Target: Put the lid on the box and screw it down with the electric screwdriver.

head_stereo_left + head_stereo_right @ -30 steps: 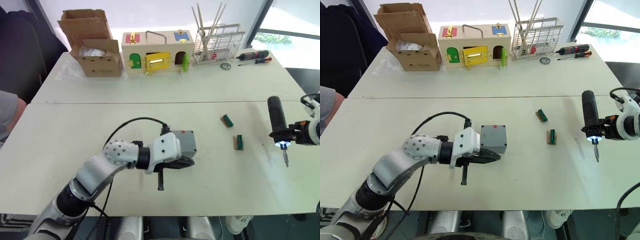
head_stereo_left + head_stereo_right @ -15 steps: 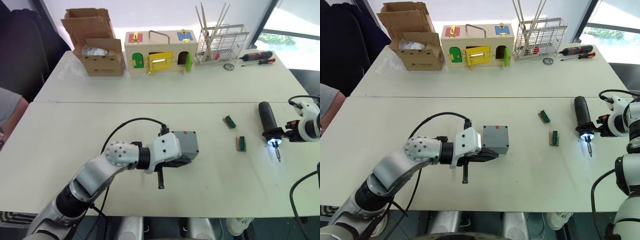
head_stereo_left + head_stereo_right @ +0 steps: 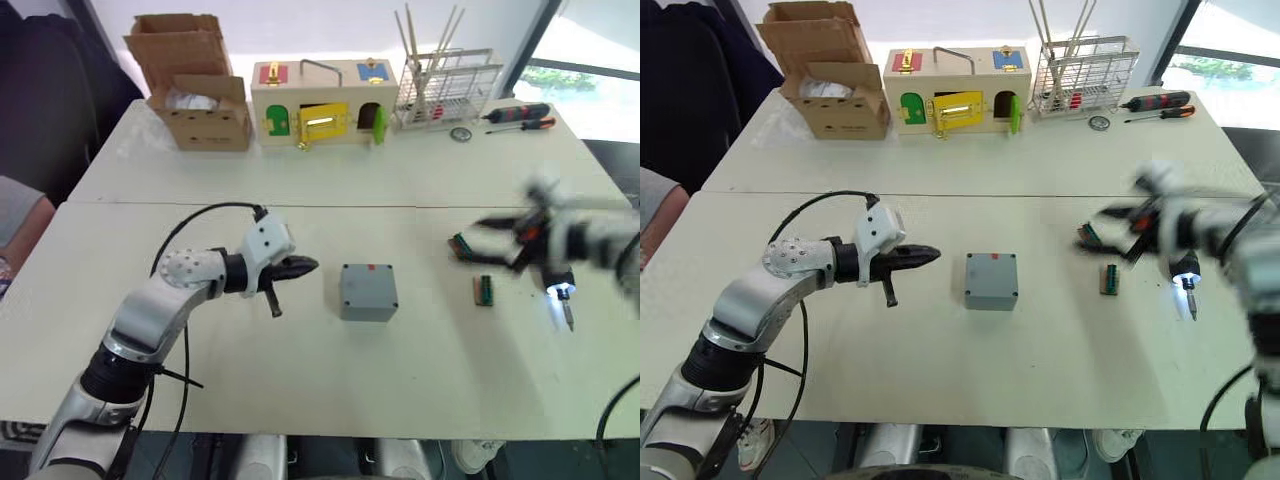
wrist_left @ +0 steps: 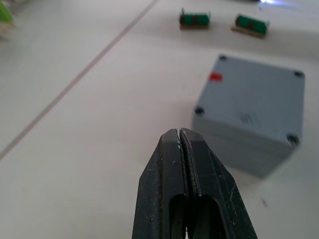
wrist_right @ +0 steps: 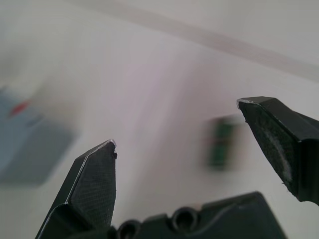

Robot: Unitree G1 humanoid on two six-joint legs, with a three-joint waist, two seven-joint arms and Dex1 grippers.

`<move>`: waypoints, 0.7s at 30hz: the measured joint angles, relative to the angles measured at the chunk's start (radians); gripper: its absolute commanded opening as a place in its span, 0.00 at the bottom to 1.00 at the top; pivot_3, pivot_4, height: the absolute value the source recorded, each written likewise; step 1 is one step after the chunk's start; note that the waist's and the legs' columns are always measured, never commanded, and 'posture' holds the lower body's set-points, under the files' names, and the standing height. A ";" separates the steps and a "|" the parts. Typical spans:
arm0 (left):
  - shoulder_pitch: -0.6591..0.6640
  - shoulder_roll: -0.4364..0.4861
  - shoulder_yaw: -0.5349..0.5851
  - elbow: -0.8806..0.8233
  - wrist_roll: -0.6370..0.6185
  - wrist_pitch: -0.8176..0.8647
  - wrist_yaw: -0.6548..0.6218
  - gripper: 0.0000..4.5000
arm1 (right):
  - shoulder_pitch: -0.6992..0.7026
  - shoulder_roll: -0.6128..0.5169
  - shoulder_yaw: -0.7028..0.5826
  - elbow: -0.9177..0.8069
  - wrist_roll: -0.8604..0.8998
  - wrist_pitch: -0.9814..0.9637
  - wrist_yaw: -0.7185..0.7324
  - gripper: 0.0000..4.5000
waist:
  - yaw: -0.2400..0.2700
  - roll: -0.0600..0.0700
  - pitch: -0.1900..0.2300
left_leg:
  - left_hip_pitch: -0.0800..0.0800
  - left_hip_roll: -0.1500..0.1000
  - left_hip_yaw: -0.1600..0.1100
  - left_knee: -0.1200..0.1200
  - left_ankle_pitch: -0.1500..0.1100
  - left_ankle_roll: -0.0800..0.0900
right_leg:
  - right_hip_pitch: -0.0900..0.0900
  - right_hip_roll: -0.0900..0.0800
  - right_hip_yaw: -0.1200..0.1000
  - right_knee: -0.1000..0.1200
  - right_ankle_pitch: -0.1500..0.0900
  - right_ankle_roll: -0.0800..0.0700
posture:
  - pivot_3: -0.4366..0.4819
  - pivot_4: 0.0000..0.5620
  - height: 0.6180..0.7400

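The grey box (image 3: 368, 298) stands mid-table with the lid (image 4: 251, 92) lying flat on top of it, screw holes at its corners and a small red mark near one edge. My left gripper (image 3: 305, 265) is shut and holds nothing; it hovers a short way left of the box, pointing at it. My right gripper (image 3: 490, 240), blurred by motion, is open over the table right of the box, fingers (image 5: 94, 184) wide apart with nothing between them. The electric screwdriver's lit tip (image 3: 558, 291) and bit show on the table at the right; my arm covers its body.
Two green terminal blocks (image 3: 482, 289) lie between the box and the screwdriver. Along the far edge stand a cardboard box (image 3: 190, 95), a wooden latch box (image 3: 318, 103), a wire rack (image 3: 445, 88) and hand screwdrivers (image 3: 515, 115). A person's arm (image 3: 15, 215) is at the left edge.
My left gripper has moved away from the box and drawn back to the left, shut. My right gripper has released the screwdriver, opened, and swung left towards the terminal blocks.
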 measured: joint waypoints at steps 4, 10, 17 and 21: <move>0.010 0.008 -0.089 0.043 0.051 -0.024 -0.035 0.00 | 0.138 0.003 -0.003 -0.186 0.035 0.041 -0.034 0.99 | 0.005 -0.001 0.000 | 0.001 -0.001 -0.001 0.003 -0.002 0.008 | 0.002 -0.002 0.003 -0.003 0.002 -0.007 | 0.48 0.27 0.90; 0.000 -0.083 -0.162 0.148 0.120 -0.087 -0.026 0.00 | 0.186 0.083 0.020 -0.283 0.048 0.060 -0.136 0.99 | 0.006 -0.005 -0.002 | 0.001 -0.002 -0.002 0.002 0.001 0.004 | 0.001 0.000 0.003 -0.001 0.004 -0.003 | 0.48 0.27 0.90; -0.078 -0.152 -0.194 0.263 0.170 -0.155 -0.058 0.00 | 0.168 0.130 0.098 -0.304 0.032 0.063 -0.204 0.99 | 0.007 -0.006 -0.002 | 0.001 -0.002 -0.002 0.002 -0.002 0.009 | 0.000 0.000 0.003 0.000 0.004 -0.004 | 0.48 0.27 0.90; -0.110 -0.176 -0.209 0.341 0.197 -0.189 -0.090 0.00 | 0.169 0.132 0.109 -0.327 0.033 0.095 -0.228 0.99 | 0.006 -0.006 -0.002 | 0.001 -0.002 -0.002 0.002 -0.002 0.009 | 0.000 0.000 0.003 0.000 0.004 -0.004 | 0.48 0.27 0.90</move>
